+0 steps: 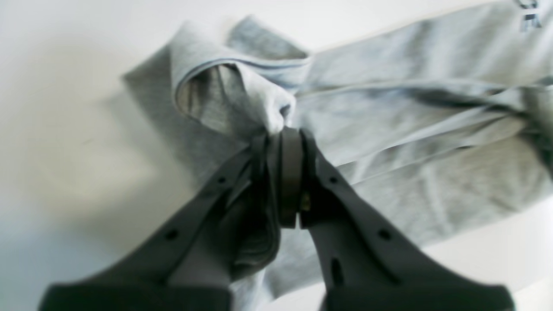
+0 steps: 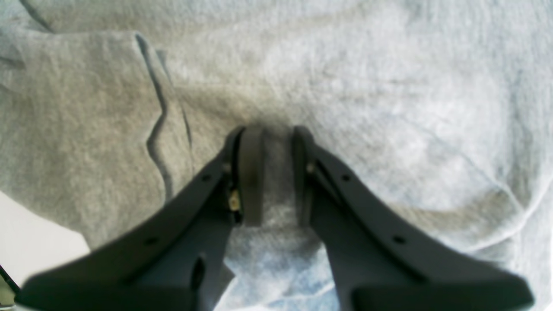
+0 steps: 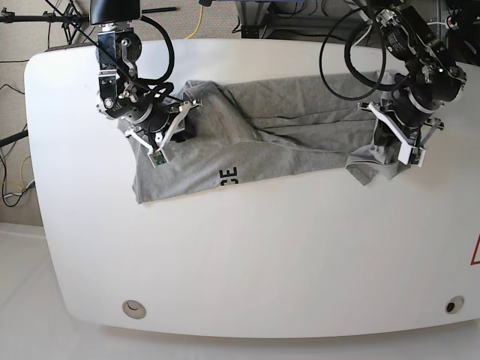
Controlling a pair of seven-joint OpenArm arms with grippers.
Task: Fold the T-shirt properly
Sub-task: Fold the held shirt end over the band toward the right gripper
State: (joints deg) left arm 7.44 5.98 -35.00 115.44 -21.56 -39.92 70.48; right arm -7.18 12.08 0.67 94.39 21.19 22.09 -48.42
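On the white table [image 3: 247, 255], toward its far side, the grey T-shirt [image 3: 277, 139] lay stretched in a long rumpled band between the two arms, with folds running along its length. A few black block letters [image 3: 228, 178] showed at its near edge, and they appeared again at the corner of the left wrist view. The rest of the table around the T-shirt was a plain, glossy white slab with rounded corners; a small round fitting [image 3: 134, 307] sat near one near corner and another [image 3: 450, 305] near the other.

At one end of the T-shirt, the left gripper [image 1: 281, 131] had its jaws closed on a bunched twist of fabric beside a hemmed opening, the cloth gathered up into a knot at the tips. At the other end of the T-shirt, the right gripper [image 2: 272, 131] pressed down into the cloth with its jaws partly apart and a ridge of grey fabric between them; whether that ridge was truly pinched I could not tell.

Beyond the table's far edge, past the T-shirt, were cables, including a yellow one [image 3: 196, 24], and dark stand legs on a brownish floor. On the near side of the table the floor was pale.
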